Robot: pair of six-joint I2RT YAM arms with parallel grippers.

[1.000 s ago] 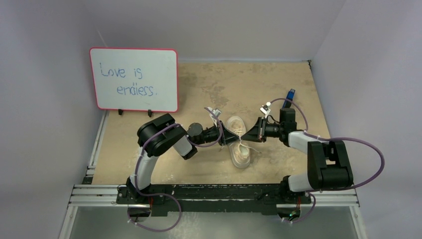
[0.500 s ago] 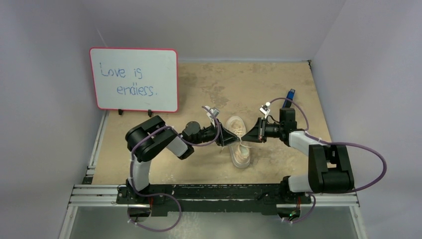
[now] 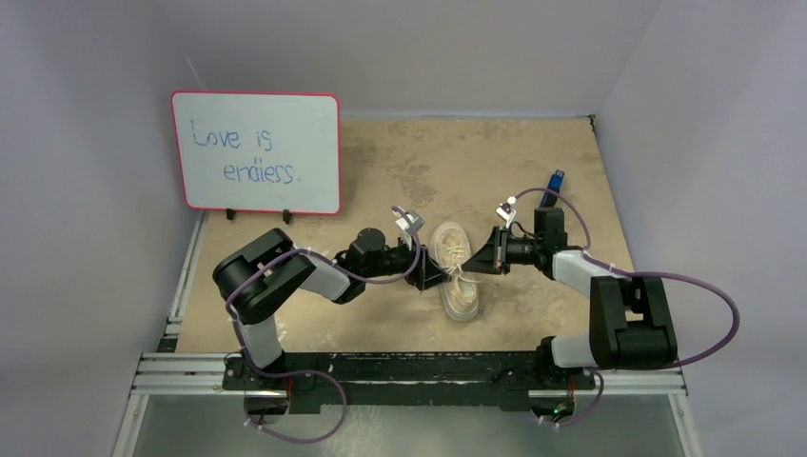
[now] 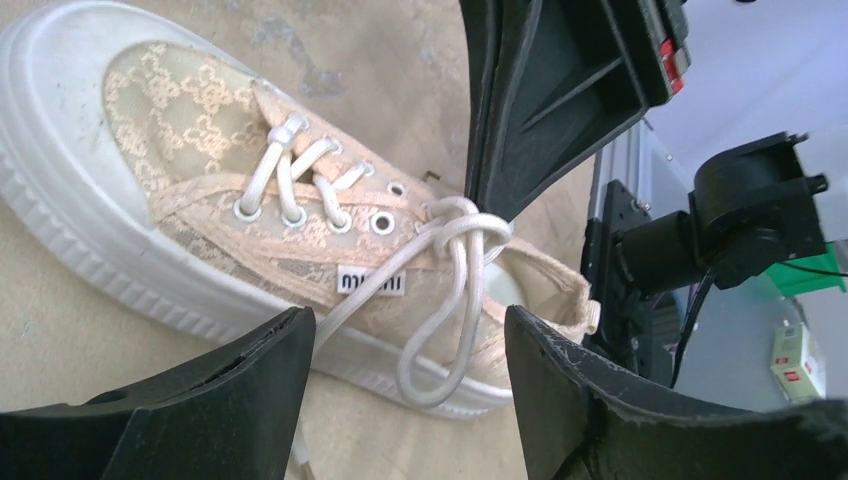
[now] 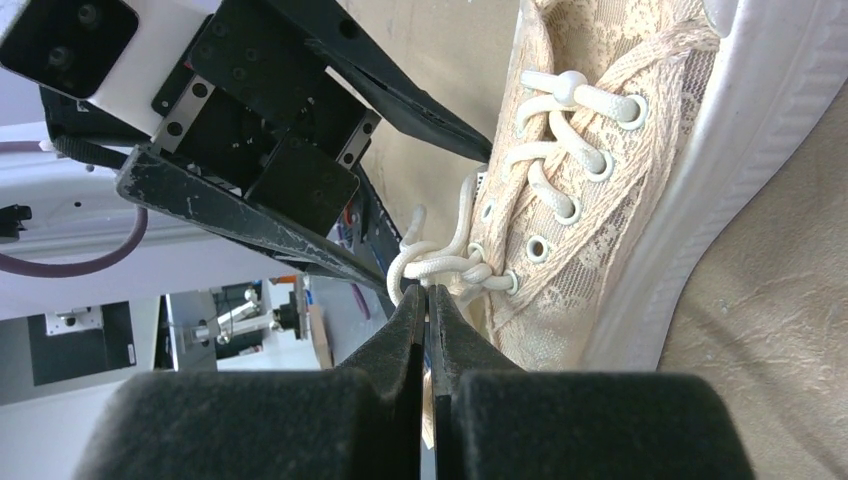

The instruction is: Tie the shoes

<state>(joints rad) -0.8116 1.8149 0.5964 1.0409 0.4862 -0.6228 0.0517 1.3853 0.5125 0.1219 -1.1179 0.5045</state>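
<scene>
Sneaker (image 3: 457,271) laces (image 4: 455,240) knotted; right pincer (image 5: 427,293) pinches them, left pincer (image 4: 408,328) spread.

shoe (image 4: 180,120): pink-beige floral lace | laces (image 4: 462,290): white | sole (image 4: 60,200): ribbed white

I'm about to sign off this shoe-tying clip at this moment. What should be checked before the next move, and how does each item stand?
1. Right gripper holds the laces: ok, jaws shut on them at the knot.
2. Left gripper free to grasp: ok, jaws open, nothing held.
3. Loop placed for the left jaws: seems ok, it hangs in front of their gap.
4. Shoe sole-down on the table: ok.
5. Knot pulled tight: cannot tell.
6. Bow finished: not ok, only one loop shows.
</scene>
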